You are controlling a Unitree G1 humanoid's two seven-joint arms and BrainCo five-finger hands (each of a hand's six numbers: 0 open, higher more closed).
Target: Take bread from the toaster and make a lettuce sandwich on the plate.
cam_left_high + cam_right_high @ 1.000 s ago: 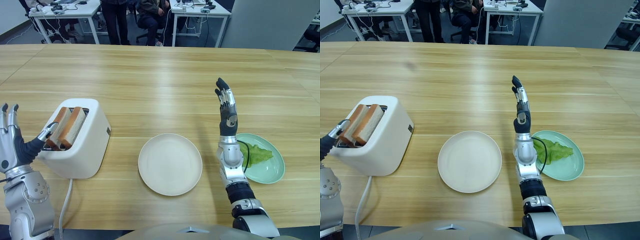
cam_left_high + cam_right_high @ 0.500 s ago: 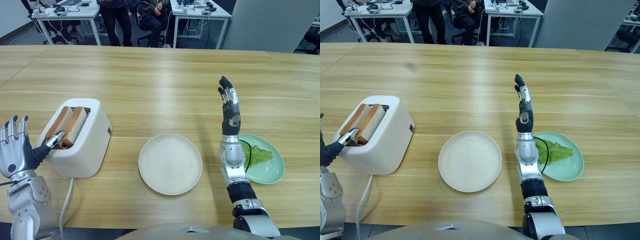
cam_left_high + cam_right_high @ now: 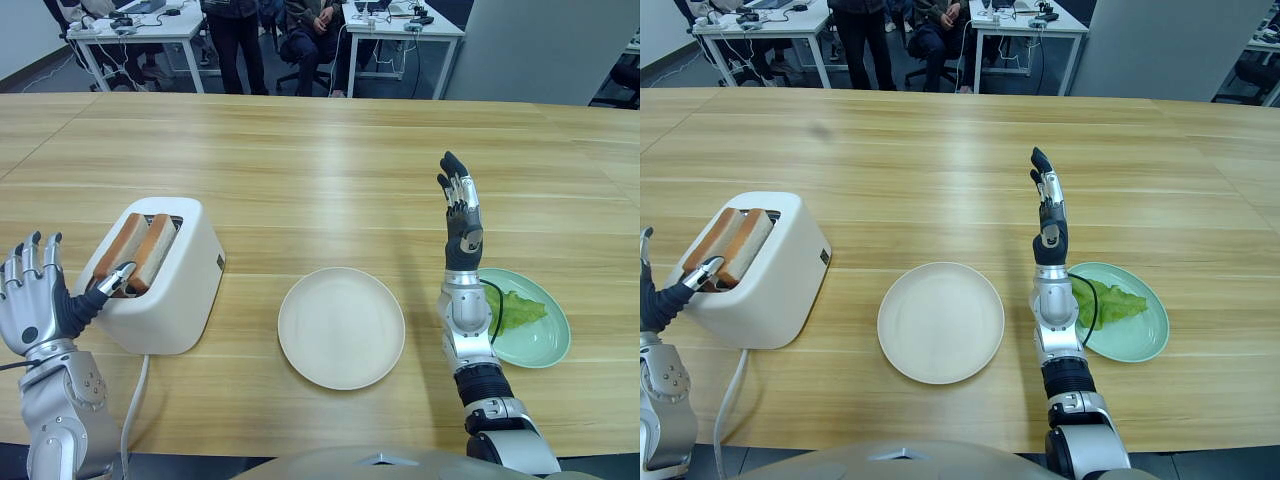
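A white toaster (image 3: 177,280) stands at the left with two slices of bread (image 3: 138,252) upright in its slots. My left hand (image 3: 40,300) is just left of the toaster, open, fingers spread upward, one fingertip close to the near end of the bread. An empty cream plate (image 3: 341,327) lies at the table's middle front. A lettuce leaf (image 3: 515,308) rests on a green plate (image 3: 545,343) at the right. My right hand (image 3: 460,214) is raised upright between the two plates, open and flat, holding nothing.
The toaster's white cord (image 3: 133,400) runs toward the table's near edge. The wide wooden table (image 3: 300,160) stretches bare behind the plates. Desks, chairs and people are in the room beyond.
My left hand has dropped slightly, its fingertip now by the near end of the bread. The right hand has barely moved.
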